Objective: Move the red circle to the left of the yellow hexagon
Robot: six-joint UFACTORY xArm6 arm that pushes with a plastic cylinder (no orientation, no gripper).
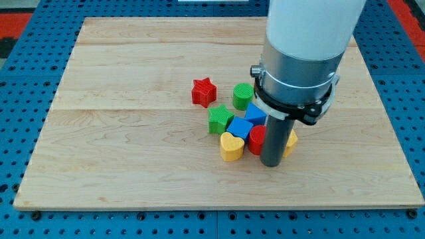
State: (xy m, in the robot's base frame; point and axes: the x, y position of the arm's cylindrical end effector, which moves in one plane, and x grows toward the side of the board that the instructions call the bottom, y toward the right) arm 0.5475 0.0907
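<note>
Red circle, partly hidden behind the rod, sits touching my tip at its 10 o'clock, between yellow heart and yellow hexagon; no gripper shows.

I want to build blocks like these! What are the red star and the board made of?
The red star looks like matte plastic, probably 3D-printed: fine ridges seem to run across its top. The board looks like pale wood with a smooth finish, showing long grain lines and plank seams.
</note>
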